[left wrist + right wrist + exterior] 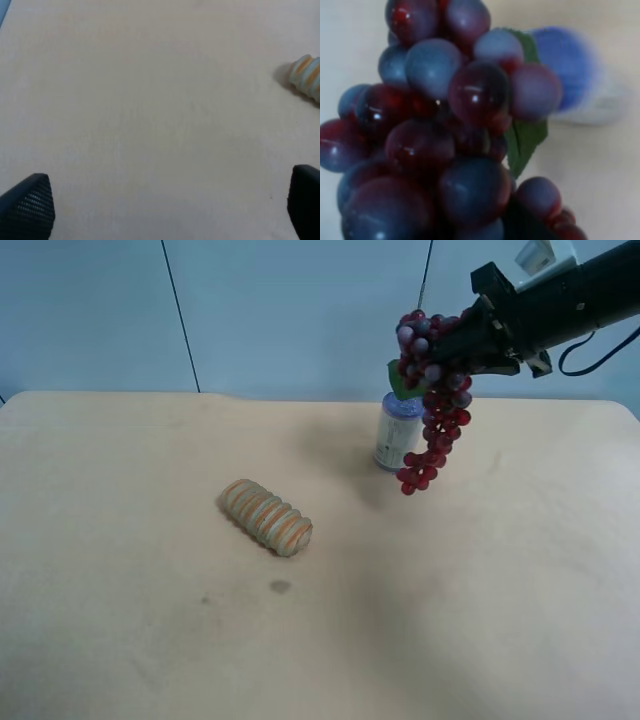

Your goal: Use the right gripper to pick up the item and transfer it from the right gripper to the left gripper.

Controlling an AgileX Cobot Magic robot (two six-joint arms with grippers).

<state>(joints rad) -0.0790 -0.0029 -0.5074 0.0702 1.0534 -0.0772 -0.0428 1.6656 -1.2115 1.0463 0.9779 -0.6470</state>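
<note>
Jaws of the right gripper (462, 338) pinch the upper end of the grapes (437, 400), holding the bunch in the air over the far right part of the counter (150, 640). Its long axis is close to upright: the green leaf (400, 380) sits at the top, on the side away from the arm, and the narrow tip points down at the counter without reaching it. The right wrist view is filled by the grapes (445, 130), with the leaf (525, 140) showing between them.

A white can (397, 432) with a blue lid stands upright near the counter's far edge. In the high view the bunch hangs across it, and I cannot tell whether they touch. In the right wrist view the can (580, 85) is a blur beyond the fruit.

A ridged cylinder (266, 517) lies on its side near the middle, well apart from the bunch, with a small dark stain (280, 587) nearer the camera. Wide bare counter lies to the left and front.

Jaws of the left gripper (165, 210) are spread wide over bare counter, with one end of the ridged cylinder (306, 77) off to one side.
</note>
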